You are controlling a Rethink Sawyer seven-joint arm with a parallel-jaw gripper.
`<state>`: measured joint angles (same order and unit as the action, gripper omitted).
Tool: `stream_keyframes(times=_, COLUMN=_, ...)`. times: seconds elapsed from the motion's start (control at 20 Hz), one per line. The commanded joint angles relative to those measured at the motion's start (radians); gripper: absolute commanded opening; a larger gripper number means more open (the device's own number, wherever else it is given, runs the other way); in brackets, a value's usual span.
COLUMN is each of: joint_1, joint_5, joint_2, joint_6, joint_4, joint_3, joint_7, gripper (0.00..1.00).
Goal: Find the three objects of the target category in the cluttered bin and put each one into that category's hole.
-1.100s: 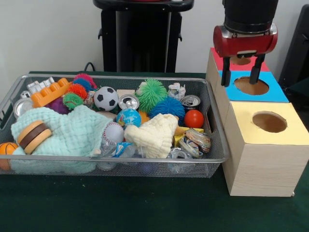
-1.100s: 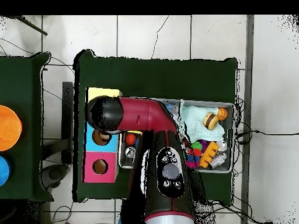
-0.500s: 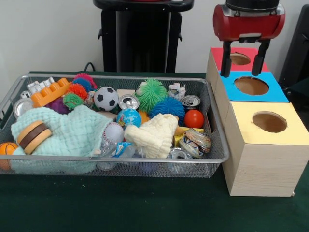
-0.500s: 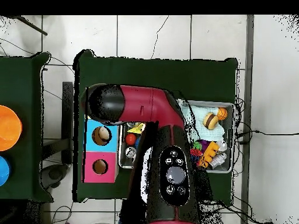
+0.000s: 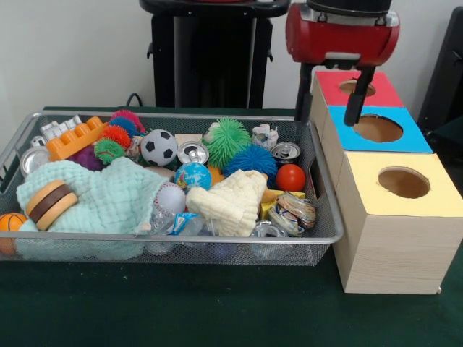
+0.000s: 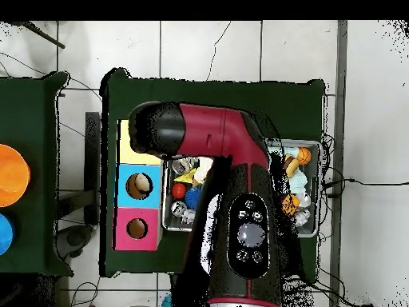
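Note:
My gripper (image 5: pixel 326 119) hangs open and empty, high over the gap between the wire bin (image 5: pixel 322 195) and the sorting box. The box has a red-topped hole (image 5: pixel 357 87), a blue-topped hole (image 5: pixel 376 128) and a yellow-topped hole (image 5: pixel 404 182). Something pale shows inside the blue hole (image 6: pixel 140 185) in the overhead view. The bin holds a soccer ball (image 5: pixel 159 147), a baseball (image 5: pixel 171 196), a globe ball (image 5: pixel 192 176), a red ball (image 5: pixel 291 177), a small basketball (image 5: pixel 9 223) and several cans (image 5: pixel 192 152) (image 5: pixel 286 151). My arm (image 6: pixel 232 200) hides most of the bin from above.
Green (image 5: pixel 227 141) and blue (image 5: pixel 251 160) spiky balls, a mint cloth (image 5: pixel 108 199), a cream knit hat (image 5: pixel 235 202), an orange brick (image 5: pixel 74 137) and a toy burger (image 5: pixel 49 203) crowd the bin. A black pedestal (image 5: pixel 210 58) stands behind it.
The gripper has risen from just above the blue hole and moved left toward the bin's right end. It has stayed open throughout.

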<state>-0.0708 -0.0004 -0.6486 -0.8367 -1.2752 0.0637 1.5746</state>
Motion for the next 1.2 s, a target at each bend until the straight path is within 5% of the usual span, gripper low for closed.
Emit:
stream_keyframes(times=0.05, joint_1=-0.042, joint_5=-0.021, joint_2=0.142, joint_6=-0.143, joint_4=0.152, joint_3=0.002, joint_7=0.156, gripper=1.0)
stream_keyframes(times=0.5, joint_1=-0.04, joint_5=-0.022, joint_2=0.202, joint_6=-0.114, joint_4=0.216, joint_3=0.031, joint_7=0.155, gripper=1.0)
stream_keyframes(times=1.2, joint_1=-0.161, joint_5=-0.051, joint_2=0.28, joint_6=-0.104, joint_4=0.247, joint_3=-0.038, joint_7=-0.055, gripper=1.0)
